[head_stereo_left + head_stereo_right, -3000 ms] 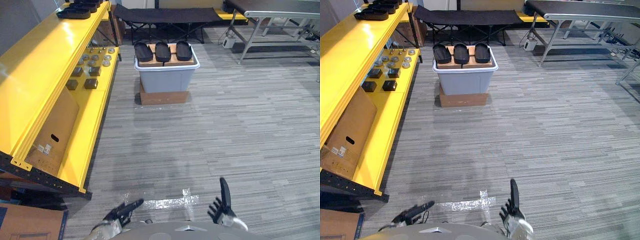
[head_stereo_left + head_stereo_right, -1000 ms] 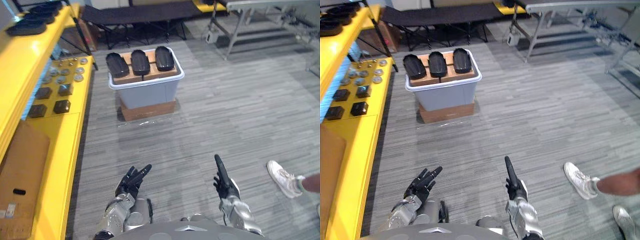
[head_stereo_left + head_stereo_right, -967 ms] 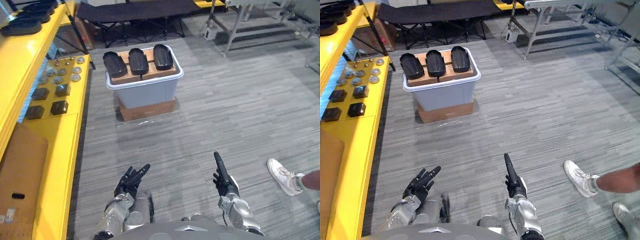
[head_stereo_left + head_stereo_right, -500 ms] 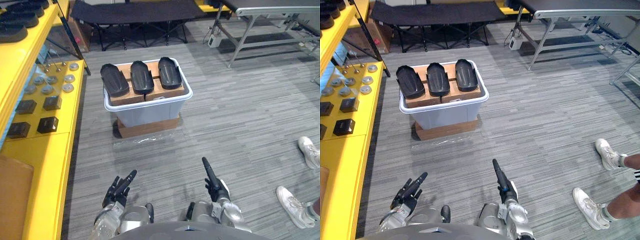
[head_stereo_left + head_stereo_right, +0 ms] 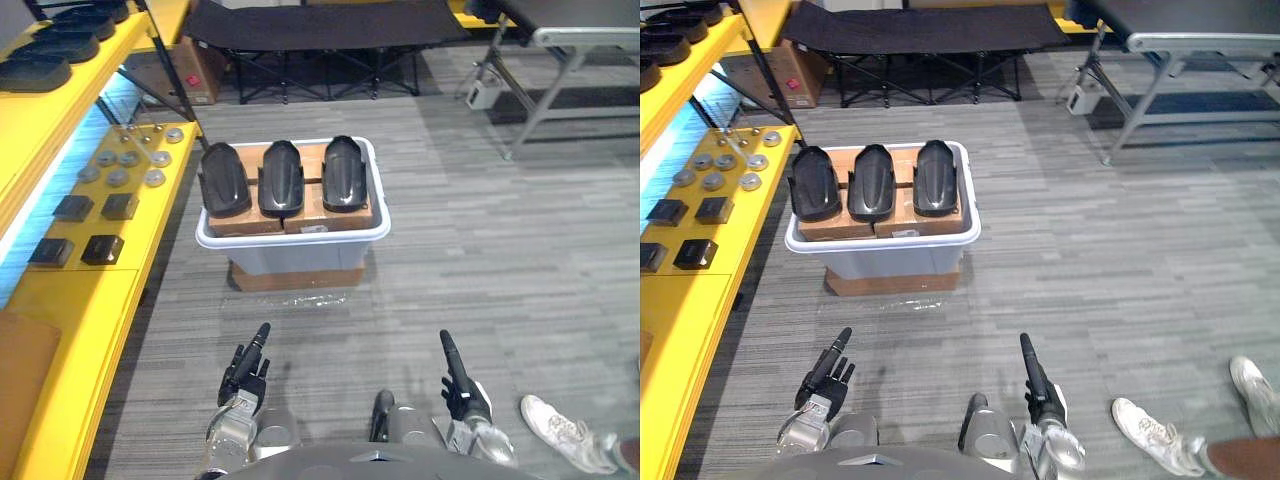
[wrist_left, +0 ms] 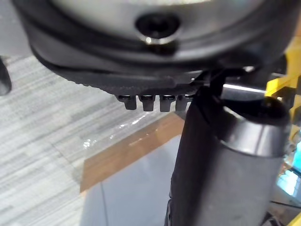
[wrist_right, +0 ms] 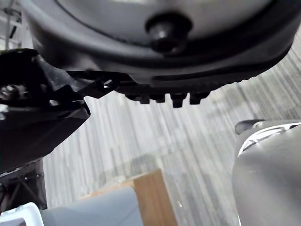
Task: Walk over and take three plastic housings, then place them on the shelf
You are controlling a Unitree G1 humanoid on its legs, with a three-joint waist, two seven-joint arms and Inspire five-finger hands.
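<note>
Grey striped carpet floor (image 5: 500, 260), short pile, lies ahead of you.

Item one: three plastic housings (image 5: 281, 178), black, glossy, rounded like shallow scoops. They lie side by side on brown cartons (image 5: 312, 212) inside a pale grey bin (image 5: 295, 255), which stands on a cardboard base (image 5: 295, 278).

Item two: yellow metal shelf (image 5: 80, 300) along your left. Its lower tier carries round metal discs (image 5: 128, 158) and square black blocks (image 5: 103, 248); its upper tier carries more black housings (image 5: 35, 72) (same shape, as far as you can see).

Item three: black folding cot (image 5: 320, 25) behind the bin.

Your left hand (image 5: 245, 375) and right hand (image 5: 460, 385) sit low in the eye views, well apart from the bin, fingers straight, holding nothing.

A person's white shoe (image 5: 560, 435) shows at your lower right, and the right eye view adds a second shoe (image 5: 1255, 385). The wrist views give you the bin wall and base from close.
</note>
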